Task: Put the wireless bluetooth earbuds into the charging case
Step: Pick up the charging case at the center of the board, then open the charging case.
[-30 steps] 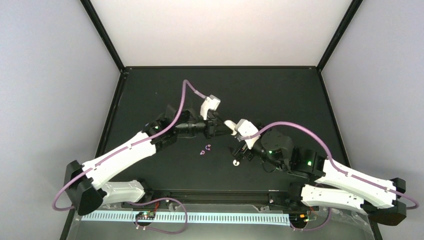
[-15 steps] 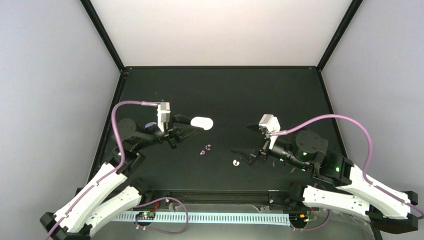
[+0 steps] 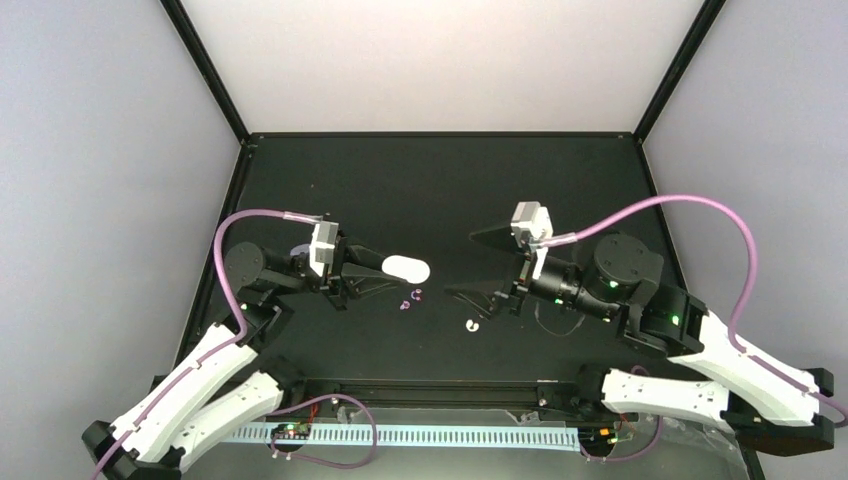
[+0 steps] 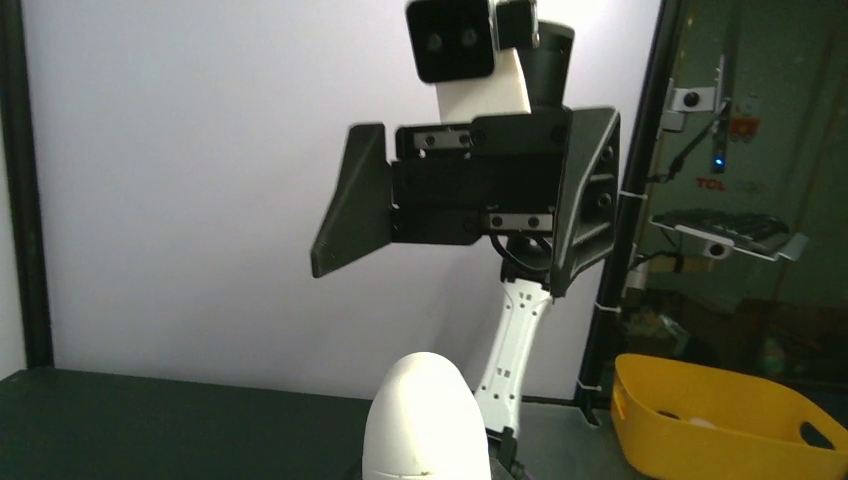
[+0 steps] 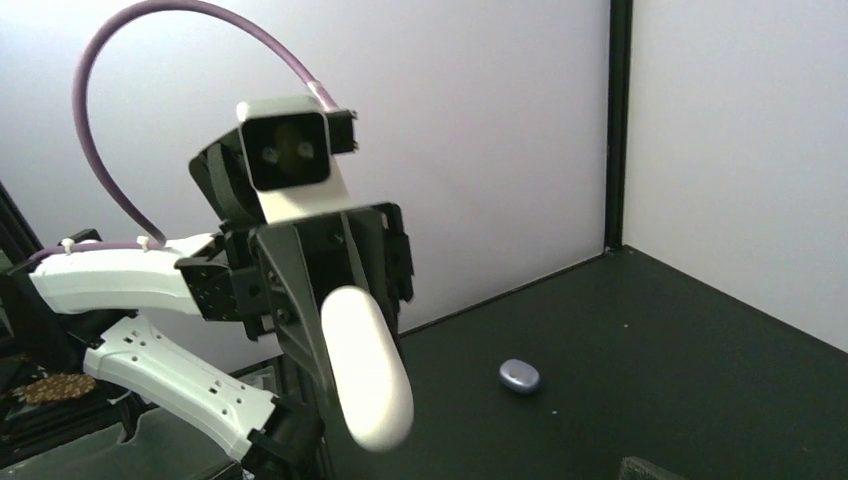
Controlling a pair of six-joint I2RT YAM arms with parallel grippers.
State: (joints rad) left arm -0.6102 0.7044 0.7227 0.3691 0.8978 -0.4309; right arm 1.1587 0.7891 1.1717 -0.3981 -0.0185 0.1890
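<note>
My left gripper is shut on the charging case, a glossy white pill that looks closed, and holds it above the mat. The case's rounded end fills the bottom of the left wrist view, and the right wrist view shows it in the left fingers. Two tiny curled earbuds, purple-tinted, lie on the mat just below the case. My right gripper is open and empty, facing the case from the right. It is also in the left wrist view.
A small white round piece lies on the mat near the right gripper's lower finger. A small lavender oval lies on the mat behind the left arm. A yellow tub stands beyond the table. Black frame posts edge the mat.
A second ago both grippers met at the case mid-table. The left arm has since carried the case off to the left, and the right gripper has opened and backed to the right.
</note>
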